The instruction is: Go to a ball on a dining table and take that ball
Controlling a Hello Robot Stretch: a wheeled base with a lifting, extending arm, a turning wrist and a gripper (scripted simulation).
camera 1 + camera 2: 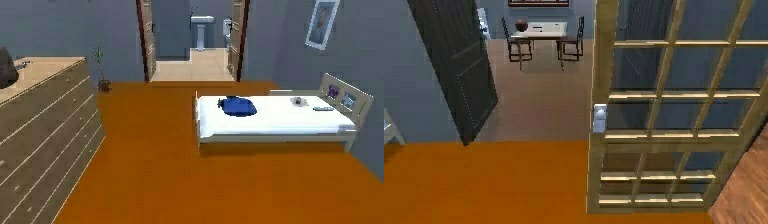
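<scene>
Bedroom: bed [275,118] ahead, dresser [40,115] on the forward view's left; to the side a dark door [459,70] stands swung wide, likely why the table [539,30] beyond is reachable; a ball there is too small to make out; my jaws' state I cannot tell.

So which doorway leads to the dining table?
The doorway beside the dark door in the arm side view: a white dining table with chairs stands beyond it. The bathroom doorway in the forward view shows a pedestal sink.
</scene>
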